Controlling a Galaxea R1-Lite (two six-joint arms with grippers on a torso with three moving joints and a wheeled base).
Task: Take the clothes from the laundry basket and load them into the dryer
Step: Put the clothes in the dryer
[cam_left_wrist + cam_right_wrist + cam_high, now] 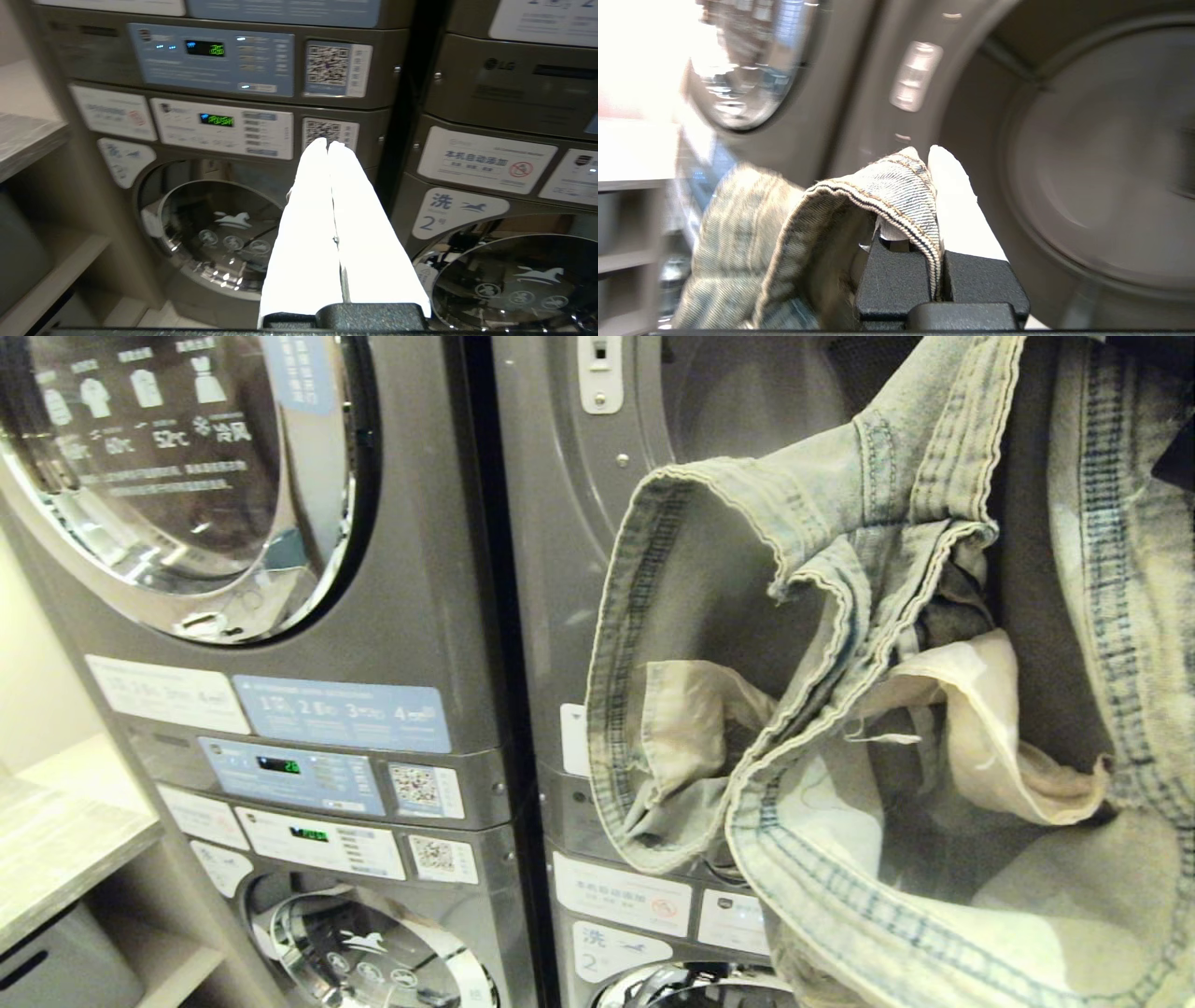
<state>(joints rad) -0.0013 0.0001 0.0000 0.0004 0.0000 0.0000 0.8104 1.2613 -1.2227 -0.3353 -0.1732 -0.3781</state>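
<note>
The clothes (887, 709), a faded grey-blue denim garment with pale pocket linings, hang high on the right of the head view, in front of the dryer (551, 569). The dryer's mouth stands open, and its drum (1087, 154) lies just beyond the fingers in the right wrist view. My right gripper (927, 154) is shut on the stitched denim waistband (896, 186), which drapes over one finger; the other white fingertip (948, 177) shows bare. My left gripper (328, 143) is shut on nothing and hangs parked, facing the lower washers. The laundry basket is out of view.
A like dryer with a closed chrome-rimmed glass door (177, 476) stands left of the open one. Washers with horse logos (373, 952) sit below both. A pale shelf (56, 840) with a grey bin (56, 971) under it lies at the far left.
</note>
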